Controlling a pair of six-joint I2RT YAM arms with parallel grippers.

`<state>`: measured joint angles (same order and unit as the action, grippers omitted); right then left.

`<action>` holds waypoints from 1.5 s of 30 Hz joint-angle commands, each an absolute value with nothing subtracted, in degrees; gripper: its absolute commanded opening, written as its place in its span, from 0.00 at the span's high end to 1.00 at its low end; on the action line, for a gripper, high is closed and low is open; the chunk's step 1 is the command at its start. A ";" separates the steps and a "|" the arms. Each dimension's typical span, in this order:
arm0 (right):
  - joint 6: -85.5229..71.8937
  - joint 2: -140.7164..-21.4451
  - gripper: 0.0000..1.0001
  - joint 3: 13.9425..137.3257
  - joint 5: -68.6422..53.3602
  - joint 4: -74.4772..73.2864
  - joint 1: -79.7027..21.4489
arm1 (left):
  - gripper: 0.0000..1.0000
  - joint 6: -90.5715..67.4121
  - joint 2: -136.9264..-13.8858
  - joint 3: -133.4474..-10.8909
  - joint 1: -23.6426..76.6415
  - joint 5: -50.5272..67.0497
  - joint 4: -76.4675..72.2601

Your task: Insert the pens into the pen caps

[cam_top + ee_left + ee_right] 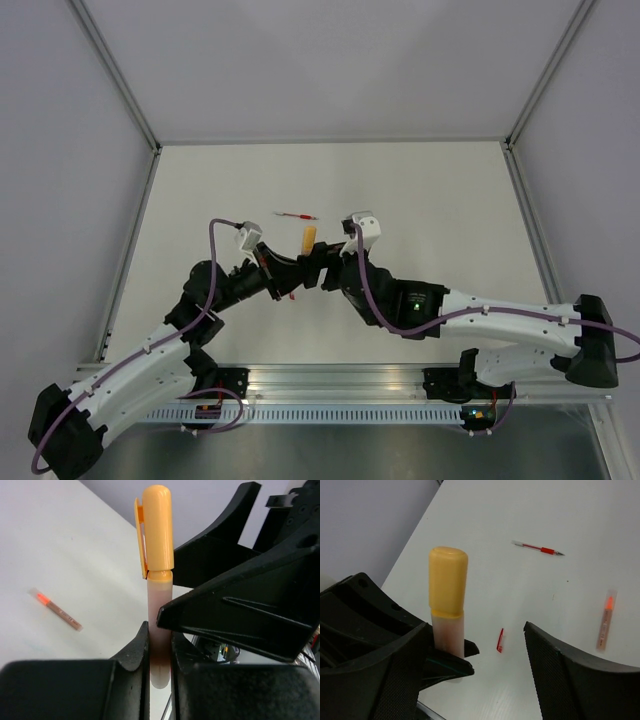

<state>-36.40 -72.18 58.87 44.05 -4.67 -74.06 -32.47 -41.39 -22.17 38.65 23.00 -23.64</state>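
The left gripper [157,630] jaws pinch 1 upright pen [159,650] over the middle of the table [520,510], its orange cap [157,530] on. The right gripper [476,635] jaws stand spread, the pen just beside 1 finger. Toward the far edge lie 2 more: a red pen [540,548] and an orange pen [605,622]. There is also 1 red cap [500,640].

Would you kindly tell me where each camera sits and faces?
Top external: above and behind, looking down at the table; left arm, right arm show.
Left wrist: looks along the left gripper, shut on the capped orange pen.
Right wrist: looks past the open right gripper onto the table.
Shared: all see the capped orange pen.
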 commanded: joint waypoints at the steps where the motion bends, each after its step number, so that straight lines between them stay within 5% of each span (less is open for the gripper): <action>1: -31.13 -66.89 0.18 56.43 41.40 -1.85 -74.36 | 0.98 -32.08 -39.82 -22.33 38.67 26.80 -30.67; 15: -15.03 -53.17 0.12 61.17 13.64 -4.82 -74.27 | 0.98 -36.91 -44.29 -21.09 38.67 41.31 -45.87; 27: -11.86 -54.76 0.14 66.62 13.80 -3.96 -74.36 | 0.98 -39.72 -45.53 -19.69 38.67 49.83 -56.51; 30: -12.57 -54.49 0.24 65.31 13.63 -1.59 -74.36 | 0.98 -40.69 -45.79 -19.42 38.58 50.71 -58.79; 34: -14.06 -54.84 0.55 63.46 11.96 2.11 -74.35 | 0.98 -41.04 -46.14 -19.42 38.67 50.98 -59.41; 45: -17.05 -58.18 0.80 62.58 9.67 1.50 -74.27 | 0.98 -41.13 -45.88 -19.34 38.67 50.98 -59.50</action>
